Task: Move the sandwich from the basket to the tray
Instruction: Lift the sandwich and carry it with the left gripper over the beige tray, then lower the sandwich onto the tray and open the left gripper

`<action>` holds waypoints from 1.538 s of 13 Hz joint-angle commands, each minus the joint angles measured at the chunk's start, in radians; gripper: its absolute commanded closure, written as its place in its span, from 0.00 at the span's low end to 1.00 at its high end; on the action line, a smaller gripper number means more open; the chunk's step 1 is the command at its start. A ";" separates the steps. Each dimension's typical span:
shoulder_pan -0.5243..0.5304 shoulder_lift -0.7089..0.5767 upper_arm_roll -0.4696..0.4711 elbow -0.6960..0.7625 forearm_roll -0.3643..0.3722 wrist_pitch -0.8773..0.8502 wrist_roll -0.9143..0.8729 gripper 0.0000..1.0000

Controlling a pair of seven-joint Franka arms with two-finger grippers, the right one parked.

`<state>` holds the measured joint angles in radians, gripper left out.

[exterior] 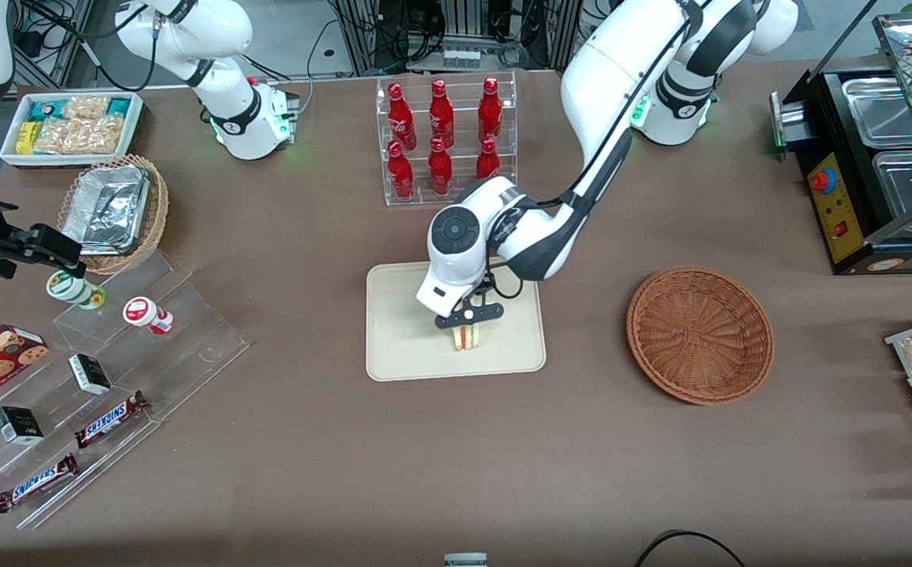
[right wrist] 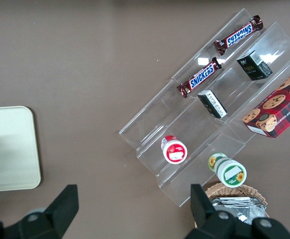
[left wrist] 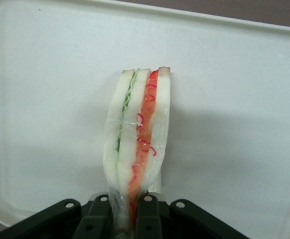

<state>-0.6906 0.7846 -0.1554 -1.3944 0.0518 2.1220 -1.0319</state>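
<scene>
We count one sandwich [exterior: 468,337], pinched between the fingers of the gripper [exterior: 468,324], over one tray [exterior: 401,331]. Beside the gripper lies one basket [exterior: 700,334]. Farther from the front camera than the gripper stand six red bottles [exterior: 440,138]. Toward the parked arm's end we count two Snickers bars [exterior: 109,420] and two small jars [exterior: 146,314].

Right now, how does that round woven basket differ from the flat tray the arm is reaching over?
The basket is round, reddish-brown woven wicker; the tray is a smooth cream rectangle with rounded corners. The basket has nothing in it, while the tray has the sandwich standing on edge over it, pinched by the gripper. The basket curves into a shallow bowl; the tray is flat with a low rim. Both sit on the brown table, with the basket toward the working arm's end.
</scene>
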 commanded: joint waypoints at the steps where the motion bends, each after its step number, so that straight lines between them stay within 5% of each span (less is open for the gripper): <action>1: -0.029 0.025 0.017 0.052 0.005 -0.027 -0.060 1.00; 3: -0.030 0.044 0.017 0.075 0.008 -0.033 -0.089 1.00; 4: -0.030 0.050 0.017 0.077 0.008 -0.033 -0.093 0.85; 5: -0.030 0.051 0.017 0.077 0.008 -0.033 -0.094 0.08; 6: -0.030 0.048 0.017 0.077 0.008 -0.033 -0.094 0.00; 16: 0.011 -0.143 0.023 0.137 0.006 -0.341 0.058 0.00; 20: 0.104 -0.315 0.056 0.017 0.011 -0.433 0.195 0.00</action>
<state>-0.6444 0.5809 -0.1067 -1.2625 0.0617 1.6989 -0.9400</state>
